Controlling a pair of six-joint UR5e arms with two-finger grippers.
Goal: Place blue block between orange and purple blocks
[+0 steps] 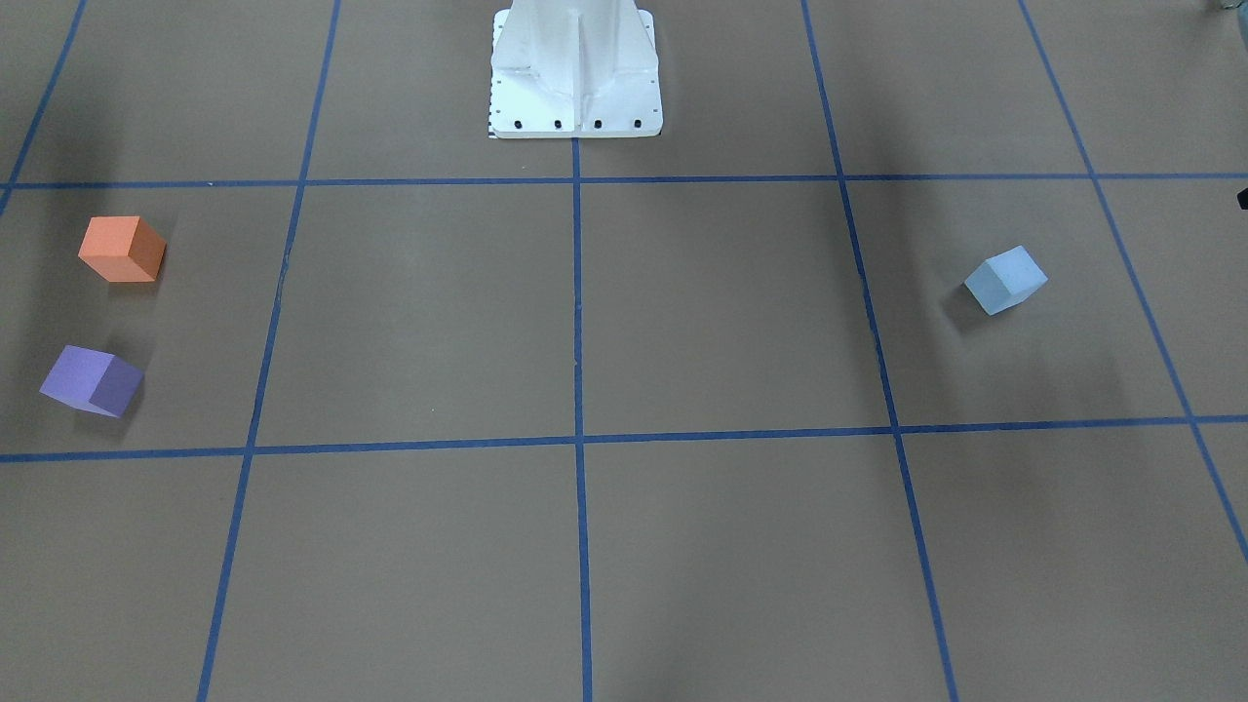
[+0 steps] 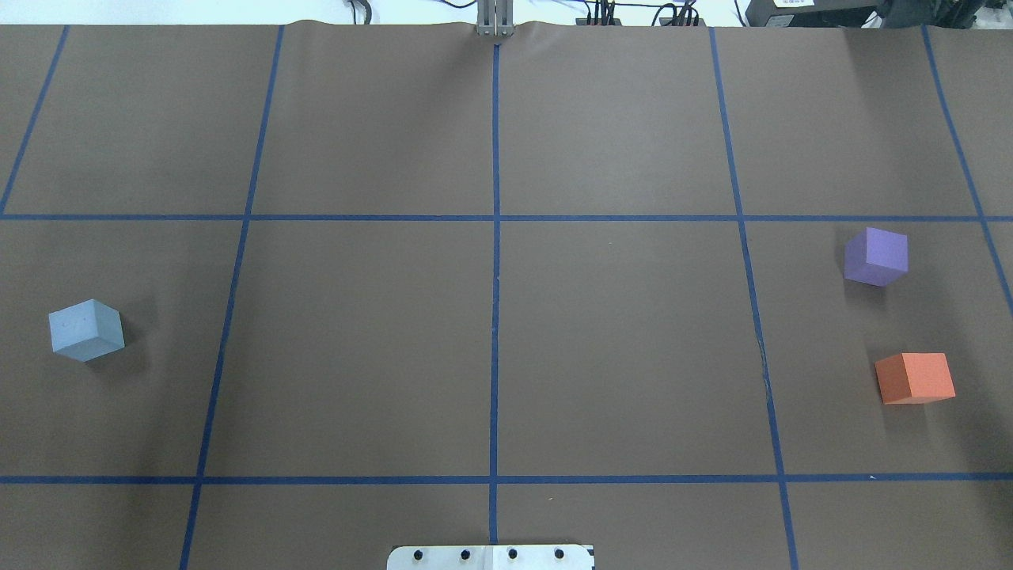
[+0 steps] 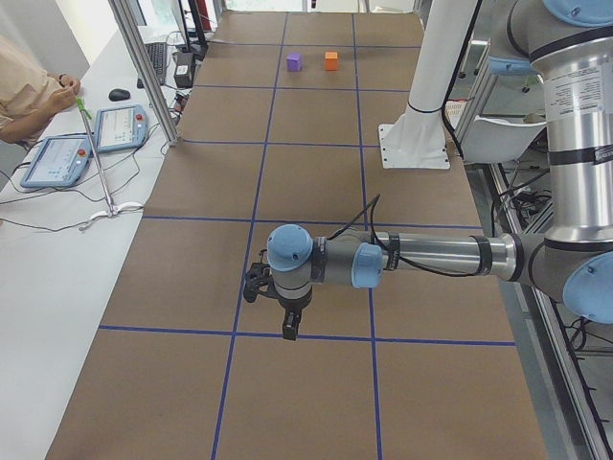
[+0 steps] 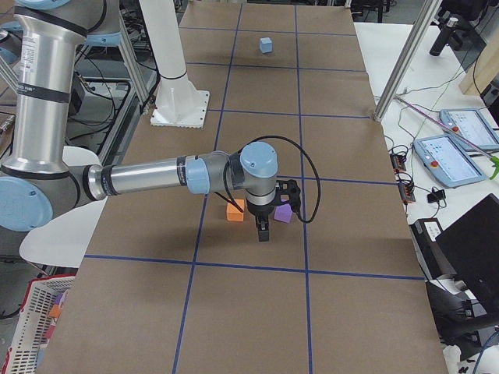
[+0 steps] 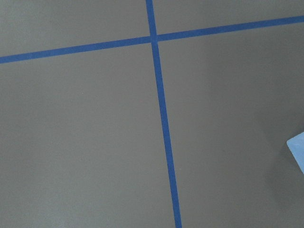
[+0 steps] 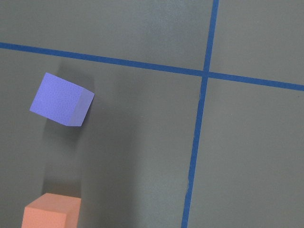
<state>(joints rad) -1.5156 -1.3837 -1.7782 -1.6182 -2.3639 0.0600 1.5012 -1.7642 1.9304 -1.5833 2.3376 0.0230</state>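
Observation:
The light blue block point(image 2: 86, 330) sits alone on the table's left side; it also shows in the front view point(image 1: 1006, 280) and at the edge of the left wrist view point(image 5: 298, 147). The orange block point(image 2: 915, 378) and the purple block point(image 2: 875, 256) sit apart on the right side, with a gap between them, and both show in the right wrist view point(image 6: 51, 212) point(image 6: 61, 99). My left gripper point(image 3: 290, 331) hangs above the table and shows only in the exterior left view. My right gripper point(image 4: 263, 234) hangs off to the side of the orange and purple blocks and shows only in the exterior right view. I cannot tell whether either is open or shut.
The white robot pedestal point(image 1: 575, 73) stands at the table's near middle edge. Blue tape lines point(image 2: 495, 237) divide the brown table into squares. Aluminium posts point(image 3: 144, 72) and tablets point(image 3: 59, 158) stand beside the table on the operators' side.

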